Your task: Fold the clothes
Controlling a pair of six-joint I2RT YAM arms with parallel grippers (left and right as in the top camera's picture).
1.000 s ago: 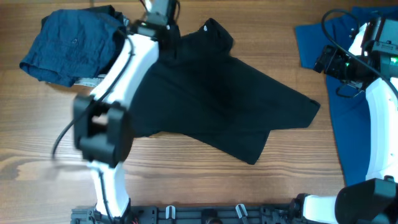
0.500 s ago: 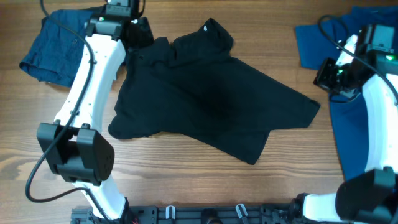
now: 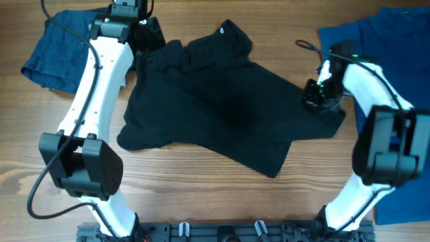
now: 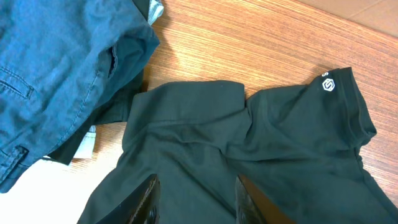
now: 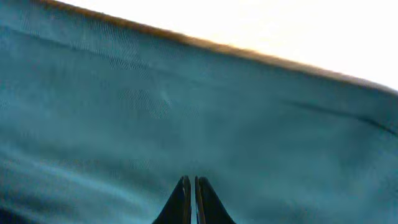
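Note:
The clothes include a large black shirt (image 3: 222,107) lying spread and rumpled in the middle of the table, its collar with a small white logo (image 3: 224,30) at the top. My left gripper (image 3: 149,42) hangs over the shirt's upper left corner. In the left wrist view its jaws (image 4: 196,202) stand apart above the black fabric (image 4: 261,143) with nothing pinched between them. My right gripper (image 3: 314,99) sits at the shirt's right sleeve. The right wrist view shows its fingers (image 5: 191,186) pressed together, shut, low over dark fabric (image 5: 186,112).
A crumpled dark blue garment (image 3: 57,47) lies at the back left, right beside the shirt's corner (image 4: 43,68). A royal blue cloth (image 3: 363,40) covers the table's right side. Bare wood shows in front of the shirt and a black rail (image 3: 222,232) runs along the near edge.
My right arm swung left from the royal blue cloth onto the shirt's right sleeve, its jaws now shut. The left arm drew back to the upper left, then held still.

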